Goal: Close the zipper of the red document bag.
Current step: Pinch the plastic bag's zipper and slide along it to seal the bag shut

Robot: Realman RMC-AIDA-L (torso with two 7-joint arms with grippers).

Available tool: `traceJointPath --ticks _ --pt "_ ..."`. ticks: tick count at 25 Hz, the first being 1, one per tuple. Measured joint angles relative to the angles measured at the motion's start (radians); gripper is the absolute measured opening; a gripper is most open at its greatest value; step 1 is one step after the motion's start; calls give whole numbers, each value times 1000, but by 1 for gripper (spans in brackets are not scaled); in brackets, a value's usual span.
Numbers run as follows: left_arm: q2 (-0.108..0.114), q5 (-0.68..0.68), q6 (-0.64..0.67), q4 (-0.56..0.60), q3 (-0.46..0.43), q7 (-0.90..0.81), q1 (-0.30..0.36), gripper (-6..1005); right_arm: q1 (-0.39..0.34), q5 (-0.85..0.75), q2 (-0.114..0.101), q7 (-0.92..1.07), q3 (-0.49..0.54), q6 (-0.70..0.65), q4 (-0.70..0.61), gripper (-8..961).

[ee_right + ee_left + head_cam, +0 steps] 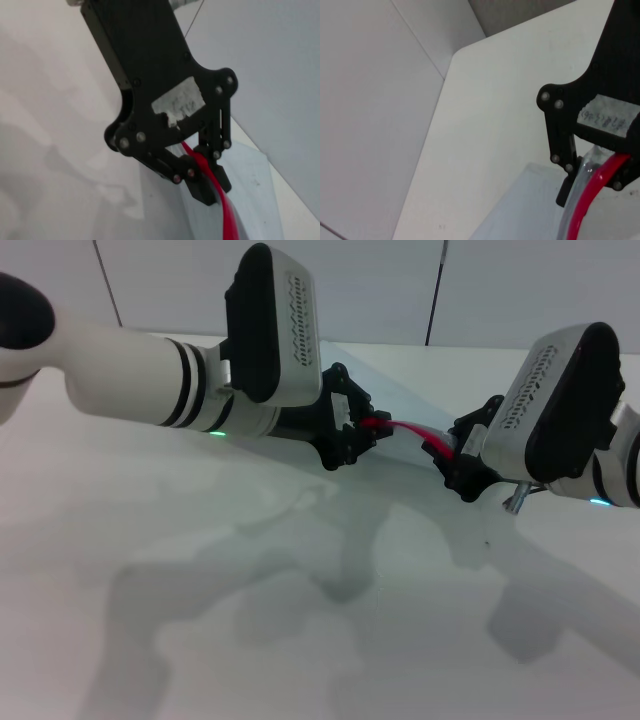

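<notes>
Both arms raised and converging, left gripper (362,427) and right gripper (450,455) fingers clamped.

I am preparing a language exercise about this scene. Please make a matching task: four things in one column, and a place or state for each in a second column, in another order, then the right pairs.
Things:
1. left tool
2. right tool
3. zipper
4. red document bag

Places or states:
A. translucent pouch hanging below the red strip
B. red strip stretched between the two tools
C. shut on the zipper, on the robot's left side
D. shut on the zipper, on the robot's right side

Pairs: 1-C, 2-D, 3-B, 4-A
</notes>
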Motion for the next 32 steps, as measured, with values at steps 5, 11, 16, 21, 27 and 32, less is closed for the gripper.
traceJointPath --ticks 5,11,16,21,27,32 --pt "1 -4 3 22 -11 -4 32 88 -4 -3 0 1 6 1 -6 74" --pt "3 -3 32 18 -14 -8 63 89 -7 -5 0 1 17 1 -13 77" --pt "4 -4 56 14 -15 -10 89 88 -9 -5 0 1 31 0 -15 80" --pt "5 2 113 -10 -42 -23 148 87 -34 -5 0 1 63 0 -45 83" --pt "2 -4 117 -19 -148 -21 208 86 -81 -5 1 0 124 3 -86 86" --pt "2 -4 113 -1 -197 -23 243 85 -108 -6 1 -4 169 4 -112 89"
